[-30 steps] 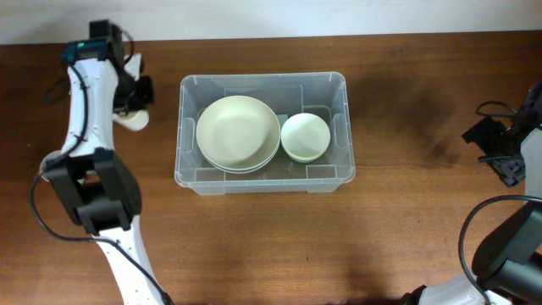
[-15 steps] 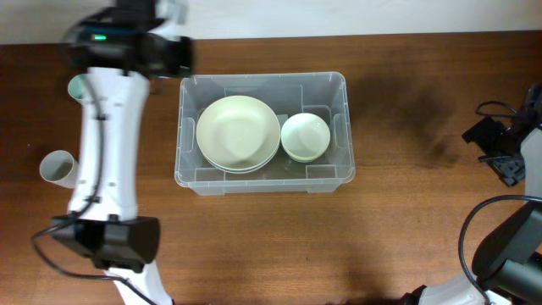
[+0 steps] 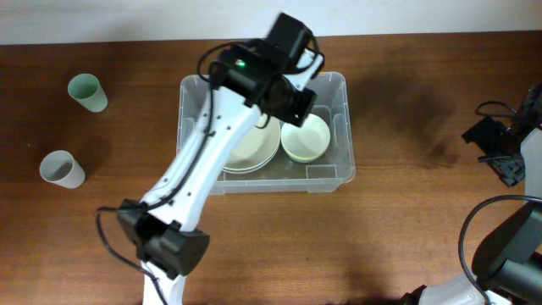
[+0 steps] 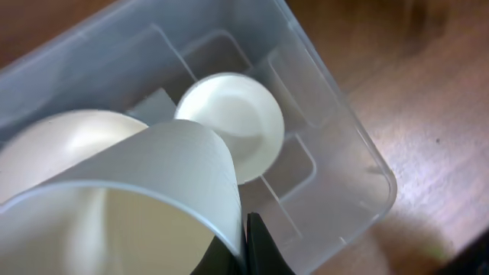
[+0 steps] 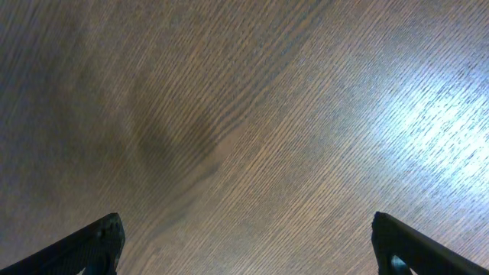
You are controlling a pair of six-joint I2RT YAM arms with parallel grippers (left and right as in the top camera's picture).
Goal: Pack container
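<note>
Left jaws, clamped on a cream cup (image 4: 145,191), hold it over the clear container (image 3: 339,169) at frame centre, likely to nest beside its 2 bowls (image 3: 309,140); right jaws, wide apart, idle above tabletop (image 5: 244,114).

Dark wooden table (image 3: 406,212), grain visible. Pale green cup (image 3: 87,91) at far left. Grey-white cup (image 3: 62,169) nearer the front, apart from it. White wall (image 3: 423,15) behind.
</note>
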